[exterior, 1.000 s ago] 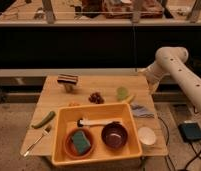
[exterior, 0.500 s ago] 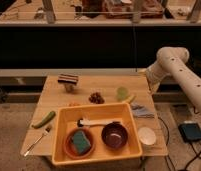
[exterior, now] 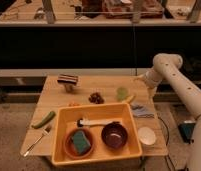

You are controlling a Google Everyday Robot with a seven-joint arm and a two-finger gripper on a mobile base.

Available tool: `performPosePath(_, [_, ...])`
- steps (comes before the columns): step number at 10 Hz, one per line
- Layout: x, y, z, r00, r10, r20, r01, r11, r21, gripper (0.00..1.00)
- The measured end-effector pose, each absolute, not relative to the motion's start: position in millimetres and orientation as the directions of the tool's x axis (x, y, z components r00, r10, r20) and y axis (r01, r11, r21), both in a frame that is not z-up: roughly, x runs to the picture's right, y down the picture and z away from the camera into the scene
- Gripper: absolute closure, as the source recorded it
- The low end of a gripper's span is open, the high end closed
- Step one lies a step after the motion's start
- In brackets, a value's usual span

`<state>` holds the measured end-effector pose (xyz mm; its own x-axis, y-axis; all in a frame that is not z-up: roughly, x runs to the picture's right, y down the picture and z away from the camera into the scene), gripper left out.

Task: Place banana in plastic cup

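The pale green plastic cup (exterior: 122, 93) stands upright near the back right of the wooden table (exterior: 54, 100). The small pale yellow banana (exterior: 130, 99) lies on the table just right of the cup and close to it; I cannot tell if they touch. My white arm comes in from the right, and its gripper (exterior: 143, 79) hangs over the table's back right corner, a little behind and to the right of the cup and banana. It holds nothing that I can see.
A yellow tub (exterior: 61, 135) at the front holds a maroon bowl (exterior: 114, 135), an orange bowl with a green sponge (exterior: 80, 142) and a white-handled tool (exterior: 96, 122). Around it lie a white cup (exterior: 146, 135), grey cloth (exterior: 140, 111), dark red grapes (exterior: 96, 97), a green cucumber (exterior: 44, 119), a utensil (exterior: 35, 141) and a dark striped object (exterior: 68, 80).
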<state>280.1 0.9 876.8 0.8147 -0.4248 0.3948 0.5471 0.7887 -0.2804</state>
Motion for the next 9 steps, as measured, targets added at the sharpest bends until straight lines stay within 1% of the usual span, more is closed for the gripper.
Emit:
performPosePath(4, [285, 29, 898, 0.795, -0.416, 0.442, 0.569, 0.763, -0.306, 0.21])
performPosePath(5, [285, 33, 901, 0.793, -0.414, 0.447, 0.571, 0.760, -0.310, 0.25])
performPosePath(6, [286, 35, 902, 0.792, -0.414, 0.450, 0.573, 0.757, -0.313, 0.33])
performPosePath(7, [286, 38, 903, 0.788, -0.414, 0.456, 0.579, 0.751, -0.319, 0.43])
performPosePath(8, [285, 40, 904, 0.785, -0.417, 0.459, 0.583, 0.747, -0.319, 0.46])
performPosePath(9, [284, 41, 905, 0.782, -0.419, 0.462, 0.587, 0.743, -0.320, 0.46])
